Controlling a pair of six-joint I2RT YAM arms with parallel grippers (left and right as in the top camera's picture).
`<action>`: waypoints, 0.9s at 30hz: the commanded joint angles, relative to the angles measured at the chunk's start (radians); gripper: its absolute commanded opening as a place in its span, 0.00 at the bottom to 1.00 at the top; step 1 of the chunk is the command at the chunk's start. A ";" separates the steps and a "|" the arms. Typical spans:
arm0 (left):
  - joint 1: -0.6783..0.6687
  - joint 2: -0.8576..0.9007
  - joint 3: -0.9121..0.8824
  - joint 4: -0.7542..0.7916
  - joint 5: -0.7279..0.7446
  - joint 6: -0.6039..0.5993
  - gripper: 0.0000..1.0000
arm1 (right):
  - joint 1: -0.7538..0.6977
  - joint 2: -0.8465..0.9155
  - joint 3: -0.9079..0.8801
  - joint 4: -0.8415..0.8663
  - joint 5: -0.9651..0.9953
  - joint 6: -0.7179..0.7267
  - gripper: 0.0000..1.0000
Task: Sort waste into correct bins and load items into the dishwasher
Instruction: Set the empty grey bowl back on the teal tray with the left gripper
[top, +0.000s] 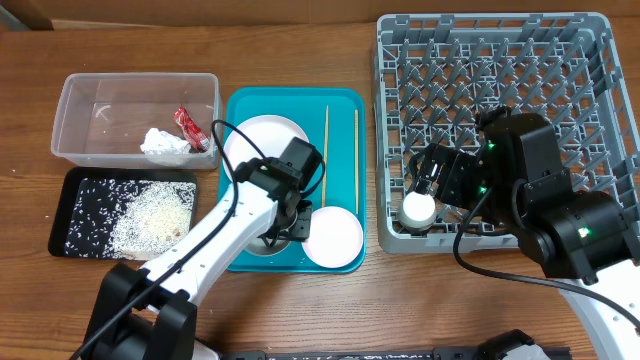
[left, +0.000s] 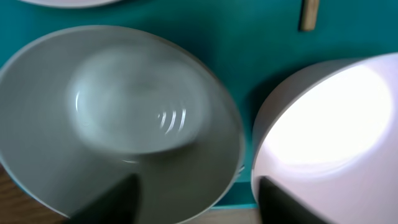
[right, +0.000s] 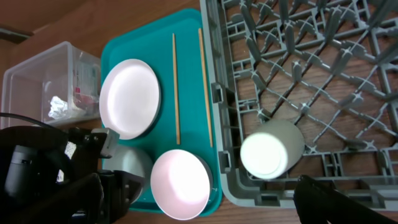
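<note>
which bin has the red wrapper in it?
The clear tub: the red wrapper lies in it beside the tissue. The black tray holds only rice.

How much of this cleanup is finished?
Wrapper and tissue lie in the tub, rice on the black tray, cup in the rack. The left claw is open over one bowl. Plate, other bowl and chopsticks sit on the teal tray.

left hand (left: 196, 200), right hand (top: 431, 188): both spread

Bright, even light; left wrist view blurred, glare on bowl (left: 323, 118).
</note>
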 joint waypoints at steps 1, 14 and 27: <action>0.002 -0.005 0.064 -0.066 -0.053 -0.006 0.95 | 0.003 -0.001 0.013 -0.001 0.003 0.001 1.00; -0.006 -0.152 0.661 -0.505 -0.202 0.017 1.00 | 0.003 0.003 0.013 0.000 0.003 0.001 1.00; -0.005 -0.230 0.727 -0.518 0.076 0.037 1.00 | 0.003 0.003 0.013 0.000 0.003 0.001 1.00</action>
